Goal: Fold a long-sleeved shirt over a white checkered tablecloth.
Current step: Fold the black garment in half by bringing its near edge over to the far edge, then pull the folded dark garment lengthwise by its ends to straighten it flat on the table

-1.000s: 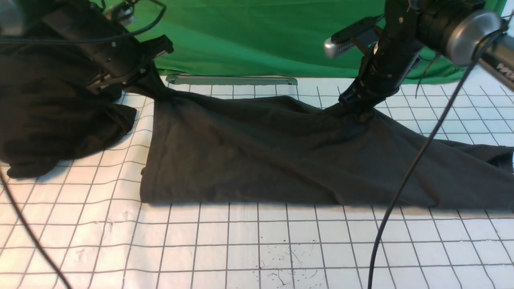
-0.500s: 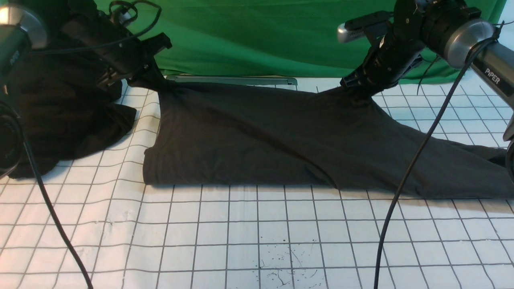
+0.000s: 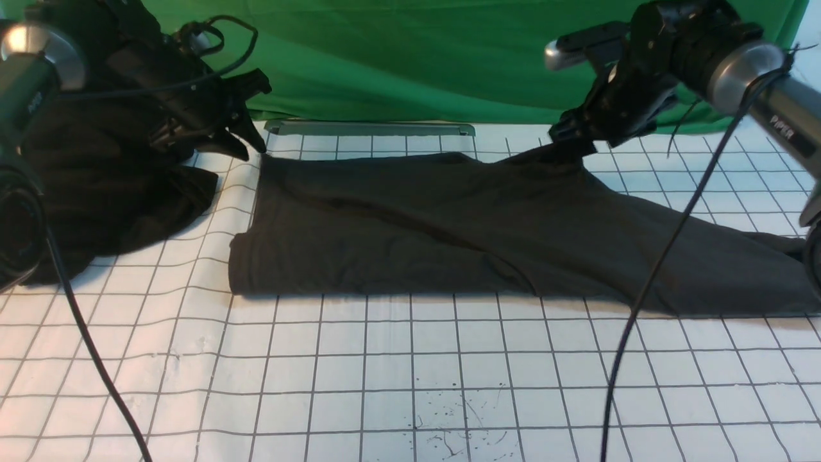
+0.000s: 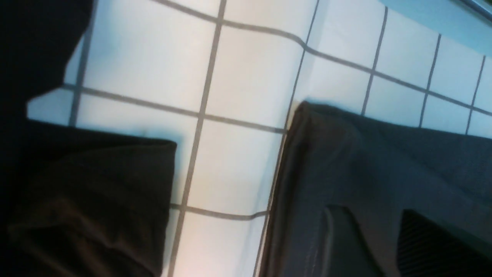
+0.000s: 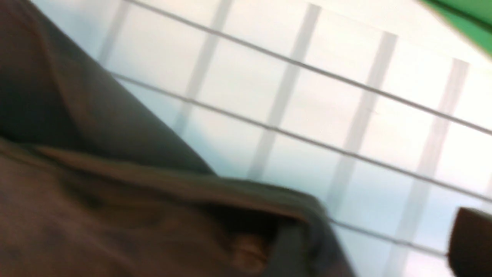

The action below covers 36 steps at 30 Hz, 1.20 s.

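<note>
Green cloth (image 3: 397, 58) backs a table spread with a wide white checkered tablecloth (image 3: 385, 372), ruled in thin grey lines. On it, a large black soft-knit long-sleeved shirt (image 3: 417, 237) lies folded into a long band across the centre, from 9 o'clock to 3 o'clock. Its near edge runs straight and its 9 o'clock end is squared off. Its 3 o'clock end narrows toward the frame's edge, and soft creases cross the matte fabric.

At the band's 11 o'clock corner the black left pincer (image 3: 254, 150) hangs just above the cloth, jaws parted. Its wrist camera shows both fingers (image 4: 338, 242) apart over the shirt's corner, gripping nothing.

At 1 o'clock the black right pincer (image 3: 573, 142) sits at a raised peak of the shirt's far edge. Its blurred wrist view shows one finger (image 5: 471, 242) standing clear of the fabric with bare tablecloth between, so the jaws are parted; the fold hides the other finger.

A shapeless black garment heap (image 3: 109, 192) lies at 9 o'clock, apart from the shirt.
</note>
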{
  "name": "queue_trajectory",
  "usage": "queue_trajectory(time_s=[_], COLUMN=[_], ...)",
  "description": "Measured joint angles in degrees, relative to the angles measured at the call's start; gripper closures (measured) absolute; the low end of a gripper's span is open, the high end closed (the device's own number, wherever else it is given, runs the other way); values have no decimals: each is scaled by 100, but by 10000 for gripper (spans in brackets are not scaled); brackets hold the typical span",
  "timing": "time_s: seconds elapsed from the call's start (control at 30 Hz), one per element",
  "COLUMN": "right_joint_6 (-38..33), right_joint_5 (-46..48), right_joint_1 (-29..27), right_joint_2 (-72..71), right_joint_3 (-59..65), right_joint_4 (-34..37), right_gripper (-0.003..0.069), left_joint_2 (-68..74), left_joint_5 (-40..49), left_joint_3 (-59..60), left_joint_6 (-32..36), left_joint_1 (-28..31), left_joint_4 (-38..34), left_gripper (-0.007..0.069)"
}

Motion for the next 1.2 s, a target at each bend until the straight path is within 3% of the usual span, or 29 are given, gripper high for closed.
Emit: queue_trajectory(time_s=[0.03, 0.1, 0.2, 0.27, 0.33, 0.37, 0.4, 0.43, 0.47, 0.5, 0.57, 0.7, 0.8, 0.83, 0.93, 1.0, 1.2], right_joint_6=[0, 0, 0, 0, 0, 0, 0, 0, 0, 0, 0, 0, 0, -31, -181, -277, -369], right_joint_5=[0, 508, 961, 1049, 1113, 1117, 1127, 1127, 1134, 1134, 1143, 1092, 576, 236, -238, -424, -1014], right_joint_1=[-8, -127, -345, -485, -738, -778, -933, -953, -1081, -1117, -1369, -1845, -2291, -2533, -2837, -2931, -2984], right_joint_2=[-20, -337, -706, -934, -1275, -1374, -1632, -1674, -1998, -2101, -2836, -3499, -3603, -3556, -3371, -3226, -2723], right_joint_3=[-11, -189, -346, -374, -312, -274, -19, 25, 407, 538, 1662, 3177, 4157, 4596, 4996, 5063, 5073], right_joint_4=[-15, -261, -457, -496, -499, -493, -414, -398, -284, -248, -122, -44, 138, 391, 799, 952, 1198], right_gripper=[123, 100, 134, 179, 333, 365, 501, 516, 591, 604, 644, 611, 491, 415, 292, 249, 243], left_joint_2=[0, -104, -244, -304, -424, -435, -533, -533, -678, -770, -1245, -1943, -2243, -2297, -2312, -2312, -2337], left_joint_5=[0, 71, 336, 499, 564, 570, 591, 591, 583, 583, 577, 615, 677, 689, 672, 642, 319], left_joint_3=[-6, -118, -391, -595, -747, -747, -736, -727, -525, -435, 460, 1875, 2754, 3041, 3290, 3341, 3373], left_joint_6=[0, 207, 305, 305, 370, 372, 442, 442, 576, 604, 810, 1003, 1003, 1003, 1070, 1121, 1199], left_joint_1=[0, 0, 0, 0, 0, 0, 0, 0, 0, 0, -11, -38, -61, -64, -64, -64, -64], left_joint_4=[5, 5, 5, 5, 5, 5, 5, 5, -2, -2, -51, -39, -28, -22, 5, 4, 4], left_gripper=[366, 284, 218, 200, 202, 204, 239, 239, 298, 315, 450, 593, 617, 613, 585, 557, 424])
